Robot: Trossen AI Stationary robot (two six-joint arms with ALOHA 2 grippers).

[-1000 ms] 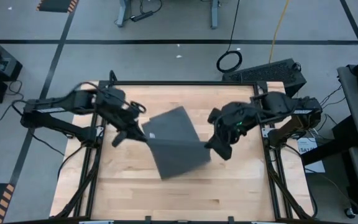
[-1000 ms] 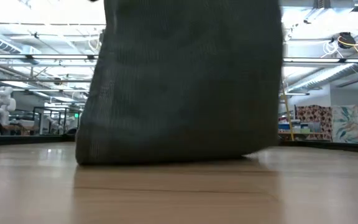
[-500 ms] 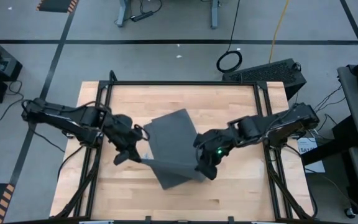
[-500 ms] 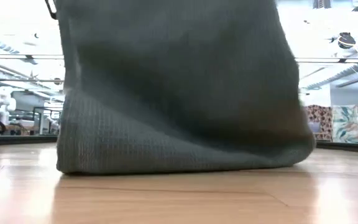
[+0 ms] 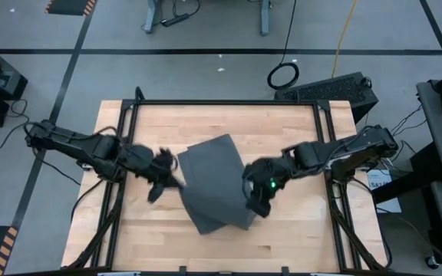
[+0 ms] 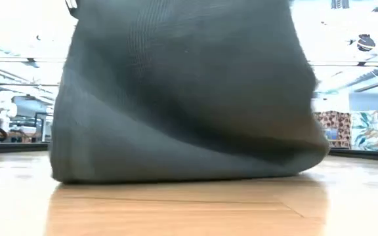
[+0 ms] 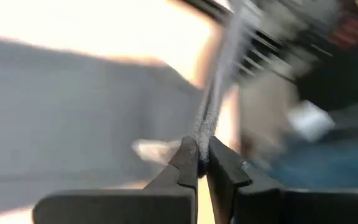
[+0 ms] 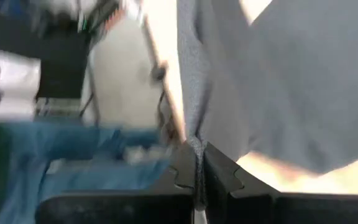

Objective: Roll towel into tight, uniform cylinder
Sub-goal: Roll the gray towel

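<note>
Your towel point(image 5: 215, 180) is soft and limp; both left fingers point(image 7: 199, 163) and right fingers point(image 8: 196, 163) pinch its edges, at 9 and 3 o'clock.

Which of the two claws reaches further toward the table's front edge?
The right gripper, pinching the towel at its right edge; the left gripper holds the opposite edge farther back.

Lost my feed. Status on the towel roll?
Left gripper and right gripper each shut on a towel edge. Towel lifted, lower end on table, unrolled. Nothing in the way.
</note>
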